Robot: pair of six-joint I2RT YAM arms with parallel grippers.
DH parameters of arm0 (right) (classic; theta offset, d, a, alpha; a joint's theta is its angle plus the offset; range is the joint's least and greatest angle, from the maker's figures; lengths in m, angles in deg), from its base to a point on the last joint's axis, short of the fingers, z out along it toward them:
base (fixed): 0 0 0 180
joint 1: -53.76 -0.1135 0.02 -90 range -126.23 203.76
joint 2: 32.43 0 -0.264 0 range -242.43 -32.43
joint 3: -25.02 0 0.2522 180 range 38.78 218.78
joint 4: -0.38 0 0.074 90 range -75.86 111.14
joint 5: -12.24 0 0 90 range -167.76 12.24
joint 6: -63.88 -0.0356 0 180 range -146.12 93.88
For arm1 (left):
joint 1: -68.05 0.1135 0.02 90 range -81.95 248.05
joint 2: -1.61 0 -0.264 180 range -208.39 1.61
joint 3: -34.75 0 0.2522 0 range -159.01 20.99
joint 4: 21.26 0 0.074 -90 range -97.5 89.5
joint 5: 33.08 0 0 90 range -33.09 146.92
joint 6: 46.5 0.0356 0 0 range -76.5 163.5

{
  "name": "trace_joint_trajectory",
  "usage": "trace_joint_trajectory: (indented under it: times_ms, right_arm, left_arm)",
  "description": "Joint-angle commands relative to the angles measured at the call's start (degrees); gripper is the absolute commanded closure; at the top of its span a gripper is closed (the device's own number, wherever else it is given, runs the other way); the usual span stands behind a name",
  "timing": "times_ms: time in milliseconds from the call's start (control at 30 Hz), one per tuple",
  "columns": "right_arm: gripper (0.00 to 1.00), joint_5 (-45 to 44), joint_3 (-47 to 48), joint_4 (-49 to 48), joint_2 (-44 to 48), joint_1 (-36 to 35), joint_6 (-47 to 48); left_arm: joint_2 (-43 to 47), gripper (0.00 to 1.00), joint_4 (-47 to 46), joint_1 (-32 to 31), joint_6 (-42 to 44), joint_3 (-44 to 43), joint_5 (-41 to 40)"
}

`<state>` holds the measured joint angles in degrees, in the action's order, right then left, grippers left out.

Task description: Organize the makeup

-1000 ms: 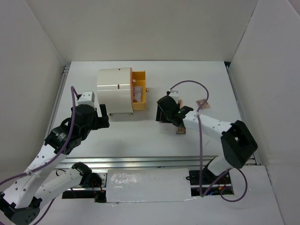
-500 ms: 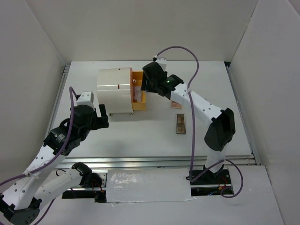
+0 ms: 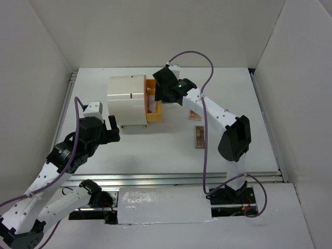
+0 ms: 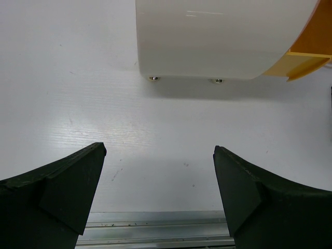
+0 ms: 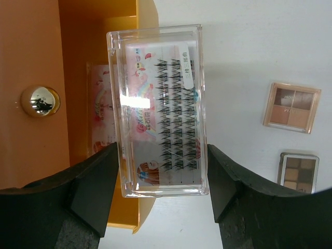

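Note:
My right gripper (image 5: 162,155) is shut on a clear flat case of false lashes (image 5: 158,109), gripped by its two long sides. It holds the case above the right rim of the open orange drawer (image 5: 78,78). A white-pink flat packet (image 5: 101,109) lies inside the drawer. On the table to the right lie a square beige compact (image 5: 291,107) and a brown eyeshadow palette (image 5: 298,171). In the top view the right gripper (image 3: 158,93) is over the drawer (image 3: 153,116); the compact (image 3: 193,115) and palette (image 3: 199,137) lie right of it. My left gripper (image 4: 161,171) is open and empty.
The large cream cylindrical box (image 3: 126,98) holds the drawer and stands at the back left; its underside and feet show in the left wrist view (image 4: 223,36). The drawer's brass knob (image 5: 40,100) faces right. The left gripper (image 3: 115,129) hovers just in front of the box.
My right arm has swung from the middle right of the table back and left to the orange drawer, carrying the lash case. The left arm has barely moved.

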<state>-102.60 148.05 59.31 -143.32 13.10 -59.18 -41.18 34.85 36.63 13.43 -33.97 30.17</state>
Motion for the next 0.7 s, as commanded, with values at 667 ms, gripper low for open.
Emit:
trace_joint_trajectory:
  times_ms: [667]
  right_arm:
    - [0.37,-1.17,12.27,5.46,-6.88,-3.46,0.71]
  left_arm:
    - [1.3,0.0,-2.18,0.04,1.15,0.38,0.64]
